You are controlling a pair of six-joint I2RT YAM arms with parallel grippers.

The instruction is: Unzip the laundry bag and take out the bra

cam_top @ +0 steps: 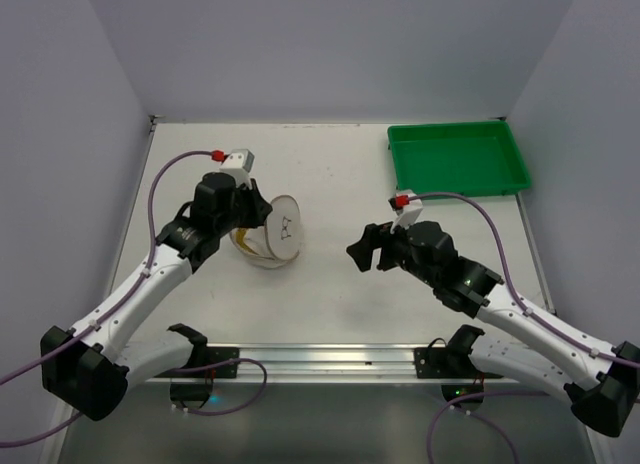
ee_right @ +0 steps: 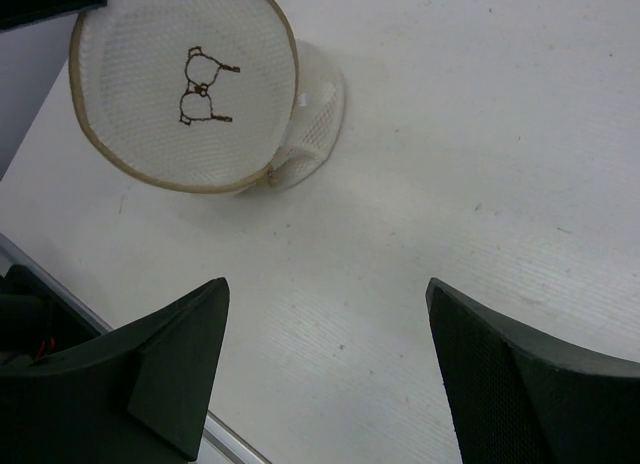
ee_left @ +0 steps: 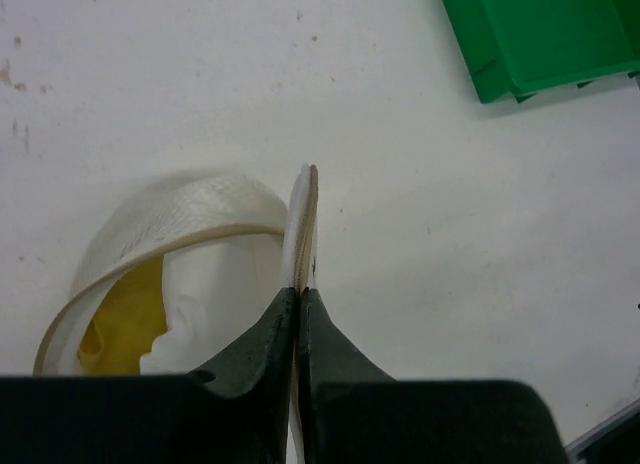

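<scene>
The laundry bag (cam_top: pixel 278 234) sits on the bench (cam_top: pixel 340 314) well left of the green tray (cam_top: pixel 458 159), already unzipped. The left fingers (ee_left: pixel 300 296) pinch its raised face panel tight, baring what looks like the yellow bra (ee_left: pixel 115 329). The right fingers (cam_top: pixel 363 250), spread wide and empty nearer the tray, would next need to reach into the opening and draw it out.
</scene>
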